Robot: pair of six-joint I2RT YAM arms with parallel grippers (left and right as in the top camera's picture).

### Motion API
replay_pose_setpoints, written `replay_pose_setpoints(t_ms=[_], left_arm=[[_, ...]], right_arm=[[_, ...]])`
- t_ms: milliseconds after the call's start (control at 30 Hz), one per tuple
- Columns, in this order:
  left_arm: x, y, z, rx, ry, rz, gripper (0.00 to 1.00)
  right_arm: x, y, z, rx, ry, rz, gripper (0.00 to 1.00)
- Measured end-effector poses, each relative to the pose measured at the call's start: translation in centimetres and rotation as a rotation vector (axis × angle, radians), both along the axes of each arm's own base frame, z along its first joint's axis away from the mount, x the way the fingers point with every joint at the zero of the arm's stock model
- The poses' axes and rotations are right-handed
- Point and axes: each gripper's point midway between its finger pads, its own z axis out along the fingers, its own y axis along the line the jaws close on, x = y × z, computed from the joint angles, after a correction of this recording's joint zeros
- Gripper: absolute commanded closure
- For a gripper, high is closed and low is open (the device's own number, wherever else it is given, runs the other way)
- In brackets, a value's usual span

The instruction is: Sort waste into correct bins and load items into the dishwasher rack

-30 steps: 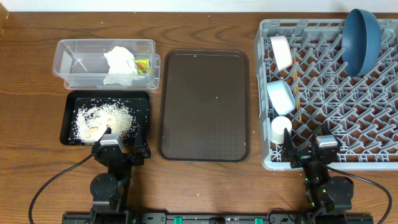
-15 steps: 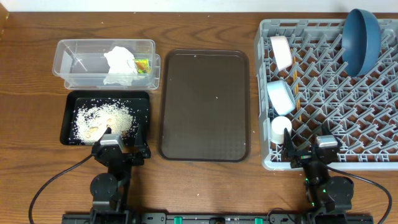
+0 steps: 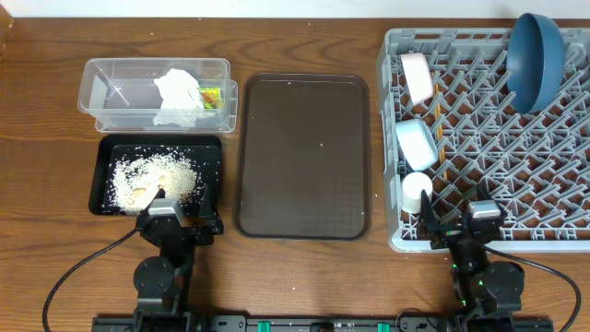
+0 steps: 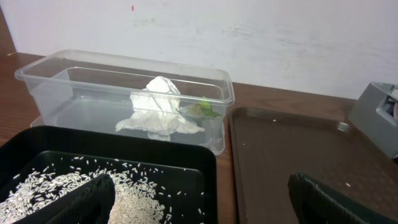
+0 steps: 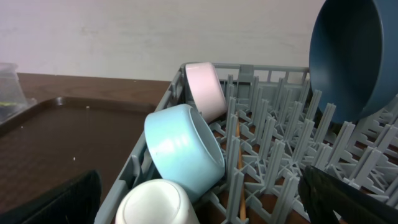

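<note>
grey pegged rack (image 3: 461,35), dk blue plate (image 3: 535,60) upright, lt blue bowl (image 3: 417,143) tilted

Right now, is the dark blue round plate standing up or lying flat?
On edge, tilted: the blue plate rests among pegs of the grey plastic rack.

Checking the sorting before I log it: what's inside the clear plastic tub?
A crumpled white tissue and, beside it, a yellow-green wrapper lie in the clear tub. The tissue covers part of the floor, so anything beneath it cannot be seen.
</note>
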Motion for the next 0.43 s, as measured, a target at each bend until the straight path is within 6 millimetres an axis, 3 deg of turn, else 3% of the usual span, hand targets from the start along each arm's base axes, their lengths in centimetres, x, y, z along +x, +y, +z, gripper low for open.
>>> replay_pose_setpoints(t_ms=[433], left_arm=[[0.0,0.0,0.0,0.0,0.0,0.0,0.09]], right_arm=[[0.0,0.0,0.01,0.0,0.0,0.0,0.01]])
